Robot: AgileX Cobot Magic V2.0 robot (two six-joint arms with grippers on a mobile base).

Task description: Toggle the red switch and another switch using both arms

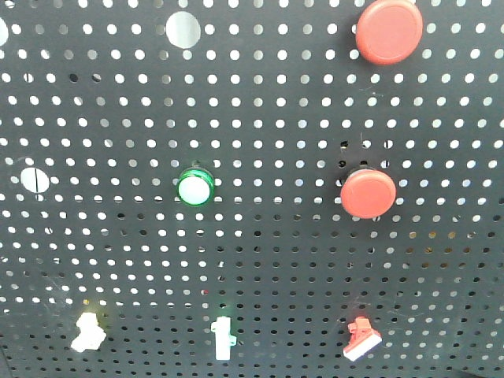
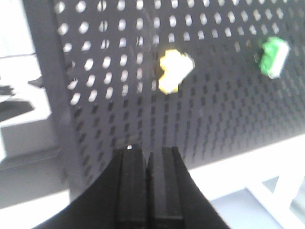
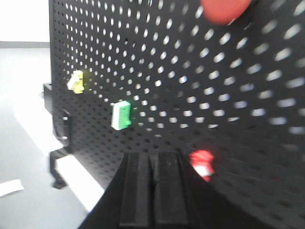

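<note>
On the black pegboard (image 1: 260, 260), the red switch (image 1: 361, 339) sits at the lower right, a tiny red lever on a white base. The other switch (image 1: 87, 331), whitish with a faint yellow tint, sits at the lower left. Neither gripper shows in the front view. In the left wrist view my left gripper (image 2: 147, 152) is shut and empty, below the yellow-tinted switch (image 2: 174, 70) and apart from it. In the right wrist view my right gripper (image 3: 153, 156) is shut and empty, with the red switch (image 3: 202, 162) close to the right of its tips.
A narrow upright white toggle with a green glint (image 1: 223, 338) stands between the two switches. A green-ringed round light (image 1: 194, 187) and two big round red push buttons (image 1: 368, 194) (image 1: 388, 30) sit higher on the board. The board's left edge (image 3: 50, 86) borders a pale floor.
</note>
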